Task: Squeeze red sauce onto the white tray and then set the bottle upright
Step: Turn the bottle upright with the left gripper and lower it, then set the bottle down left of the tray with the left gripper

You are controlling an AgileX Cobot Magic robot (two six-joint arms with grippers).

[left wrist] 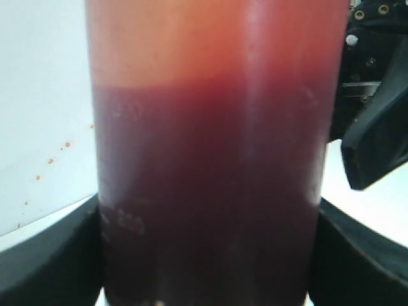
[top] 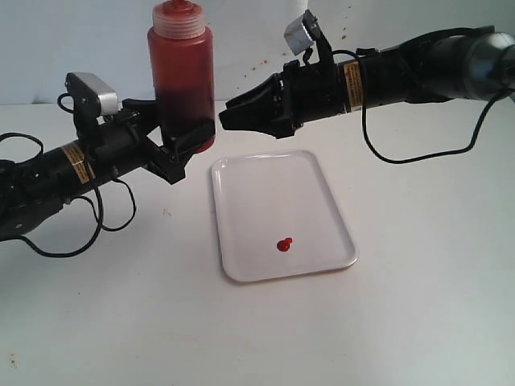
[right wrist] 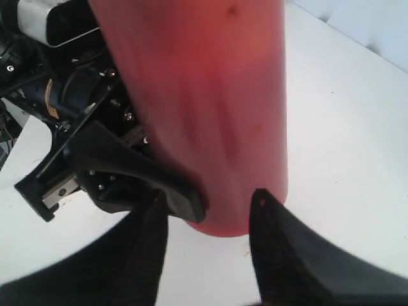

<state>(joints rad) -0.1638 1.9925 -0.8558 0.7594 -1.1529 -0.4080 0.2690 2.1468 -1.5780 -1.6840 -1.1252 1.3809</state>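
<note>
The bottle (top: 181,72) is upright, cap on top, just left of the white tray (top: 241,173), and is filled with red sauce to well above half. My left gripper (top: 183,143) is shut on its lower body; in the left wrist view the bottle (left wrist: 210,159) fills the space between the fingers (left wrist: 51,255). Its base is well above the table. My right gripper (top: 224,114) is open just right of the bottle, its tips close to the bottle (right wrist: 204,95) but not around it. A small blob of red sauce (top: 283,245) lies on the tray.
The tray lies lengthwise at the table's middle. Cables (top: 105,217) trail from the left arm over the table. Small reddish specks mark the back wall (top: 265,60). The right arm (top: 418,68) reaches in from the right above the table.
</note>
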